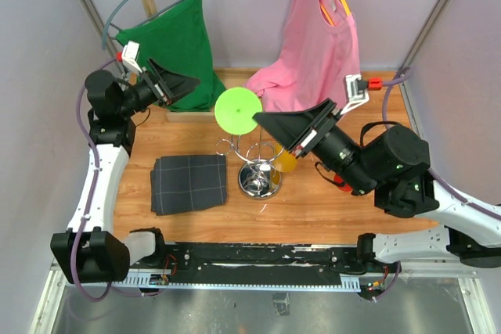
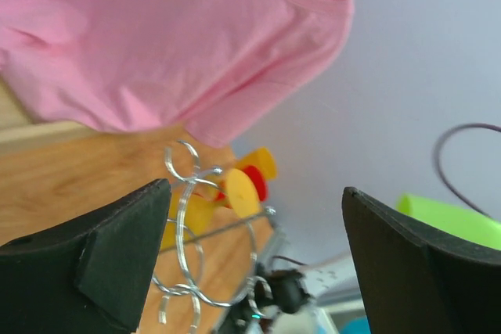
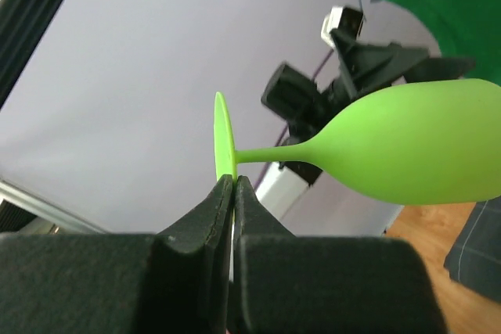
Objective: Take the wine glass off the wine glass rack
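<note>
Lime wine glass (image 1: 238, 111) foot-up; chrome wine glass rack (image 1: 258, 168) upright beside.

Count: 1 rack (image 1: 257, 177). 3 glasses: green glass (image 1: 238, 110), yellow glass (image 1: 285, 162), red glass. 2 hung shirts: green shirt (image 1: 184, 44), pink shirt (image 1: 313, 44). 1 folded cloth (image 1: 189, 183).

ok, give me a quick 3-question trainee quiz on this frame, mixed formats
1. True or false: the left pincer holds the green wine glass.
2. The right pincer grips the green wine glass by its: A) bowl B) stem C) foot disc.
3. What lies flat on the table just left of the wine glass rack?

Key:
1. False. The left pincer is open and holds nothing.
2. C
3. The dark checked cloth.
</note>
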Available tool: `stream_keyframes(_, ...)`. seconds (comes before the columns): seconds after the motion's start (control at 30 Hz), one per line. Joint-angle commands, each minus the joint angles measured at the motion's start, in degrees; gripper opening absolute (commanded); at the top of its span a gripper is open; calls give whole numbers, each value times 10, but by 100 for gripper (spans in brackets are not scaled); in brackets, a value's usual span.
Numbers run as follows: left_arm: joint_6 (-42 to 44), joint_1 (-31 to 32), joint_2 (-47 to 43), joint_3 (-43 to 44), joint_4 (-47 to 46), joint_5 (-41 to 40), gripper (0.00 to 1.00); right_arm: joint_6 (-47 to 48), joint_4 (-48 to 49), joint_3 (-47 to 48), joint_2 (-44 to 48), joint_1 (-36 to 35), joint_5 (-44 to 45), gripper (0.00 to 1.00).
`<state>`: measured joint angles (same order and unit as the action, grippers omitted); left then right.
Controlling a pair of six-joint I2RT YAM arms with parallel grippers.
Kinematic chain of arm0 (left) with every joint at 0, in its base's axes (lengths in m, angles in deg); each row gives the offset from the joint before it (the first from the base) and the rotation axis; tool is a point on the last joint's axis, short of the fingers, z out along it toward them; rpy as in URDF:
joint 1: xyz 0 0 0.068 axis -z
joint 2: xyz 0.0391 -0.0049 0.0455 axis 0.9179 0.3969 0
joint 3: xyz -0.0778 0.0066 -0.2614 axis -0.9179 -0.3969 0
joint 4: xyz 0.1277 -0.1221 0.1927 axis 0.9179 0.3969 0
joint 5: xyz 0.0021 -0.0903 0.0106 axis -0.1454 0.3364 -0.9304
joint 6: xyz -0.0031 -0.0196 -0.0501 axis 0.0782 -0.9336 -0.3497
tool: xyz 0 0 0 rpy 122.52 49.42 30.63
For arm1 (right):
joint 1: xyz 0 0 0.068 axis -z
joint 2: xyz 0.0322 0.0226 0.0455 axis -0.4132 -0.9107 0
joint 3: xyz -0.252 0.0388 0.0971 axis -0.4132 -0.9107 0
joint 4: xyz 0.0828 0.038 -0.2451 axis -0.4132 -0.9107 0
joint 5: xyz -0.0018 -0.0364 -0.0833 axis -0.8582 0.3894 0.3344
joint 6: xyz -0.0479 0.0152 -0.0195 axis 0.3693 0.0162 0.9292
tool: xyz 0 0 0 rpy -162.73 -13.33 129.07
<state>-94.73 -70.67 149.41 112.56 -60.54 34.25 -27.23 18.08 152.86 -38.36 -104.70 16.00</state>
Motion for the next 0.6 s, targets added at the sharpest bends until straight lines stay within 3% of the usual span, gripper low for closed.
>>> stream_keyframes(0.0,-251,-3,-39,-70,-290,75,94,-2,43,18,8,69,-67,1)
stream_keyframes(0.27,-320,-3,-32,-53,-384,78,94,-84,113,-6,-22,165,-165,1)
stream_keyframes(0.57,-343,-3,-27,-31,-422,80,94,-132,220,9,-84,202,-218,1)
